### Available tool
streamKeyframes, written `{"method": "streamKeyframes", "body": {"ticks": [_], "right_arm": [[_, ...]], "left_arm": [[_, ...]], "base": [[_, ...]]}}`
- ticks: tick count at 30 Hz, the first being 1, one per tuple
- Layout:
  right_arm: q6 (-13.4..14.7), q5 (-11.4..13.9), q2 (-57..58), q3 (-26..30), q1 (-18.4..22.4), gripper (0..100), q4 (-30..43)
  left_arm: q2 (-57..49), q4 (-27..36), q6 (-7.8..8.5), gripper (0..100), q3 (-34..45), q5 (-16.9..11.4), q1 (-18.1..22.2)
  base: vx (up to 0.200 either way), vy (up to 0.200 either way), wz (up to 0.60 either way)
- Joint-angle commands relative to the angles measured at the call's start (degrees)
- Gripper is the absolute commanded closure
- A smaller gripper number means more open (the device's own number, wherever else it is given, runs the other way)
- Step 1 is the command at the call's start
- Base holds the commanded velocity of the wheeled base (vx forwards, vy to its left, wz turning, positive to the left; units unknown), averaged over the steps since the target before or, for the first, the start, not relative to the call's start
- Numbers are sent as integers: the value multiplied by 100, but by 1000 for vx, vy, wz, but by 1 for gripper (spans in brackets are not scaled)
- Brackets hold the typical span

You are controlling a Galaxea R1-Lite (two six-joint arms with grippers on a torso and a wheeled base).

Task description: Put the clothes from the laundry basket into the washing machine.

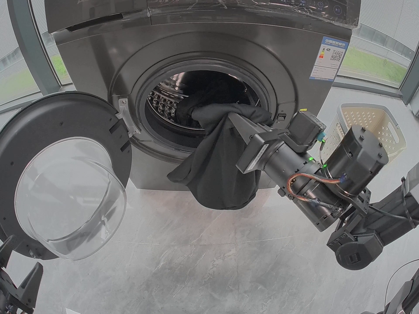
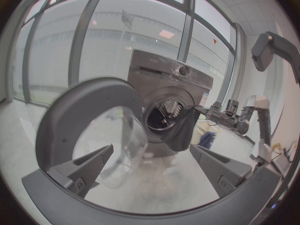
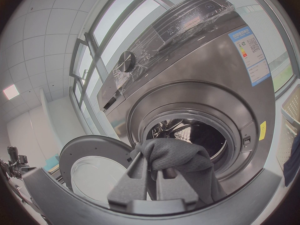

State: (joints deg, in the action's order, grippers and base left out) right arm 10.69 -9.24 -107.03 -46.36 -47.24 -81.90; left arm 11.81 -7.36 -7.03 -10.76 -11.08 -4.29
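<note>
1. Pinching a bunched fold of the dark garment [image 1: 218,166] in the right gripper [image 3: 159,172], fingers pressed together on the cloth, right at the lower rim of the drum opening [image 1: 166,105] of the washing machine [image 1: 209,40].
2. Draped over that rim with only the top fold inside; hanging down the machine's front for most of its length, hem short of the floor [image 1: 196,258].
3. Likely to slide back out onto the floor if let go here, with more weight outside than in. Better carried deeper before release.
4. Could catch on the rim seal or the latch slot [image 1: 281,116] at the opening's right edge during a push inward. Could also leave a tail over the rim, to be trapped by the door later.
5. Some chance of knocking the wrist housing against the rim, close as it is.
6. More dark cloth deeper in the drum; same piece or another, cannot tell.
7. Door [image 1: 61,175] hinged wide open at the machine's left, out of the garment's path.
8. Left gripper [image 2: 151,147] spread wide and holding nothing, low near the floor before the open door, well apart from the garment.
9. Laundry basket [image 1: 375,123] on the floor just beside the machine's right side, behind the right arm; a blue cloth [image 3: 293,163] at it, inside or against it cannot tell.
</note>
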Motion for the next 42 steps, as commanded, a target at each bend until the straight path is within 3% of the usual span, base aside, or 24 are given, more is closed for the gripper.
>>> {"method": "streamKeyframes", "body": {"ticks": [1,10,14,15,18,21,25,42], "right_arm": [[-6,10,-362,-497,39,100,7],[3,-52,-371,-444,-5,100,51],[3,-60,-362,-453,-5,100,60],[3,-60,-362,-453,-13,100,60],[3,-52,-327,-453,-13,100,60],[3,-52,-309,-453,-13,100,60],[12,-52,-301,-444,22,100,51],[12,-60,-248,-462,-13,100,33]], "left_arm": [[1535,-204,-501,0,-31,-483,-740],[3275,-855,-351,0,-31,-571,-1557],[4004,-1487,-334,0,-66,-571,-1610],[4549,-2015,-299,0,-75,-571,-1619],[5252,-2700,-237,0,-40,-571,-1619],[5709,-3113,-246,0,-22,-641,-1645],[6070,-3412,-299,0,-128,-790,-1821],[7546,-4317,-334,0,-646,-790,-2120]], "base": [[0,0,0],[0,0,0],[0,0,0],[0,0,0],[0,0,0],[0,0,0],[0,0,0],[0,0,0]]}}
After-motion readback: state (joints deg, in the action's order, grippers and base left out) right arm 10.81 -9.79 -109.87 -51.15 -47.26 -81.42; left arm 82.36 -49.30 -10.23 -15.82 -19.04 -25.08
